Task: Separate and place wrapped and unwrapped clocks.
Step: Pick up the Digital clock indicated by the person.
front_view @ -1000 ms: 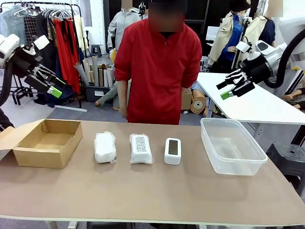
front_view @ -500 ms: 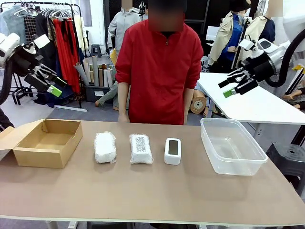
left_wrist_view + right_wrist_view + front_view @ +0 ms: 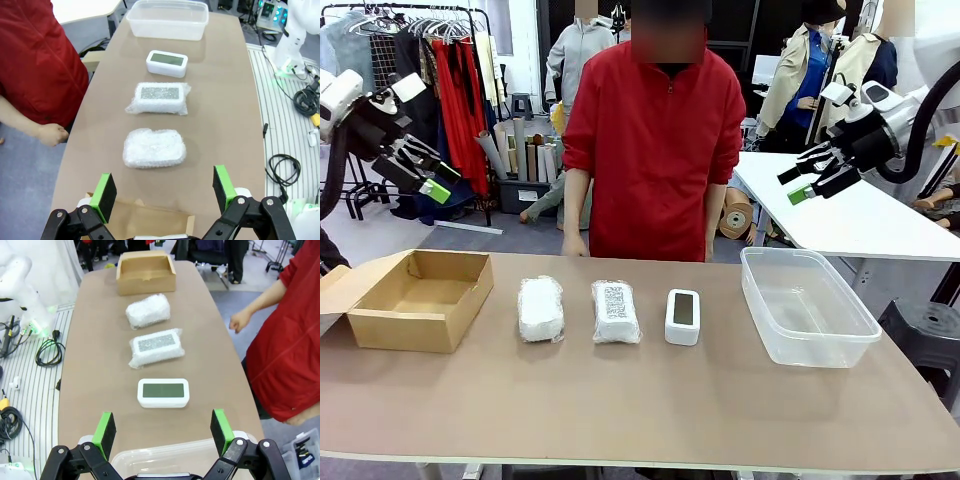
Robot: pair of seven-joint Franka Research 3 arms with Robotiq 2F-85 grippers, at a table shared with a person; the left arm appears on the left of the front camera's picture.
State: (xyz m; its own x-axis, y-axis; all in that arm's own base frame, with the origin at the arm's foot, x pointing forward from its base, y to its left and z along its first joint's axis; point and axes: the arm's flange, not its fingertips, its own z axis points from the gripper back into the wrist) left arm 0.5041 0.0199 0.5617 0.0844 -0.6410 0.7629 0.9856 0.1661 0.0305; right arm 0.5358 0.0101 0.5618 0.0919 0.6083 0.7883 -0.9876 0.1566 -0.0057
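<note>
Three clocks lie in a row on the brown table. A plain bubble-wrapped clock [image 3: 541, 309] [image 3: 154, 148] [image 3: 148, 310] is leftmost. Beside it lies a wrapped clock with a grey screen showing through the wrap. The bare white clock [image 3: 682, 316] [image 3: 167, 63] [image 3: 163, 392] with a grey-green screen lies to their right. My left gripper [image 3: 428, 178] [image 3: 164, 189] hangs open high above the table's left end. High at the right, my right gripper [image 3: 803, 182] [image 3: 163, 431] is open too. Neither holds anything.
An open cardboard box [image 3: 423, 298] [image 3: 145, 272] sits at the table's left end. A clear plastic tub [image 3: 807, 304] [image 3: 167, 19] stands at the right end. A person in a red top [image 3: 655, 140] stands at the far edge, hands down by the table.
The right gripper rose slightly and shifted right a second ago, then held still. The person's arms settled at their sides. The clocks have not moved.
</note>
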